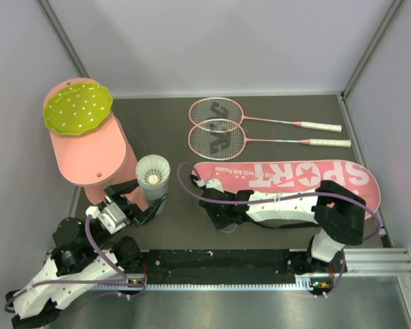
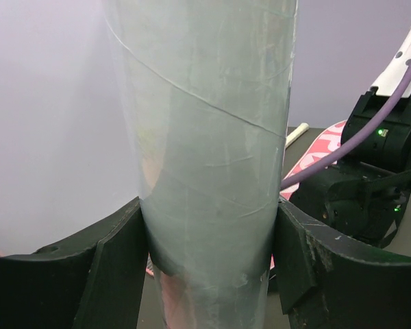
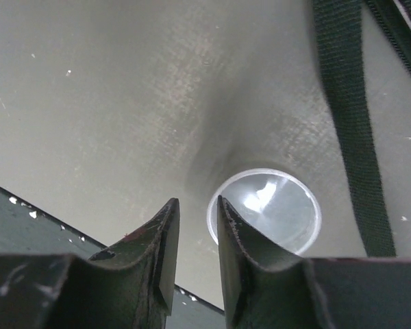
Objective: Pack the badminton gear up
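A: At the left of the table point(image 1: 157, 130), the left gripper point(image 2: 209, 264) clamps the white tube point(image 2: 205, 123) upright, near the pink cylinder point(image 1: 96, 161).
B: The right gripper point(image 3: 194, 226) has its jaws a narrow slit apart, just by a clear round lid point(image 3: 274, 212).

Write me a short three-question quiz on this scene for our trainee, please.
1. What word is printed on the bag?
2. True or false: the left gripper is shut on the tube.
3. The rackets lie: A) inside the bag; B) flat, side by side, beyond the bag; C) upright against the wall.
Key: 1 SPORT; 2 true; 3 B.
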Robot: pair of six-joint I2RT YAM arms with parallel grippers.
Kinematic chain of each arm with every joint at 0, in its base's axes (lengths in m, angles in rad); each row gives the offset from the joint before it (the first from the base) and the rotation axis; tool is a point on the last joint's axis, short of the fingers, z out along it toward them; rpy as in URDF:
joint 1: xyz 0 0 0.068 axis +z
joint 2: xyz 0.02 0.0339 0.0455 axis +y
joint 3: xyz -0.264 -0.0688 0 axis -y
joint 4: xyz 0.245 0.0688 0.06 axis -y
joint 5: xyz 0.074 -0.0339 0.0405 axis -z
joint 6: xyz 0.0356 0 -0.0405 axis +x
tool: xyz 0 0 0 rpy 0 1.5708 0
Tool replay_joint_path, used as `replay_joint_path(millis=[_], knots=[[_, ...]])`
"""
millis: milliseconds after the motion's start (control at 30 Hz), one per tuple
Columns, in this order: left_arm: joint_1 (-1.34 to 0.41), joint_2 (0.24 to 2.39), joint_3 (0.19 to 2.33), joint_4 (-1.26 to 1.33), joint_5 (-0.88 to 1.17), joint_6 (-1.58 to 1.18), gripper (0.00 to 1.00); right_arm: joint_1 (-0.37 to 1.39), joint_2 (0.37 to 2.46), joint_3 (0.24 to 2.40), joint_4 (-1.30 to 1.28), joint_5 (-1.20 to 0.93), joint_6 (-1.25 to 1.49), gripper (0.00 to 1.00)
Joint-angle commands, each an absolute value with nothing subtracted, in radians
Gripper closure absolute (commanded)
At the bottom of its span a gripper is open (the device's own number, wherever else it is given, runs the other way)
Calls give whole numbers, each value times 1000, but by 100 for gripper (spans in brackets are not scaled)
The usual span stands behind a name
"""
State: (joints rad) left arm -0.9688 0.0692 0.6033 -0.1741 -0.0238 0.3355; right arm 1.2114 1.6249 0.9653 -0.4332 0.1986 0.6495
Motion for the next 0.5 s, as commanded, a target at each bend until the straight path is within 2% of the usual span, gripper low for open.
replay_joint_path(millis=[0,467], knots=[[-965,63,606,-90,-17,350,100,1249,1672,1014,-437,233,696,73],[-965,81,606,-98,-14,351,100,1255,1669,1005,-477,302,709,76]])
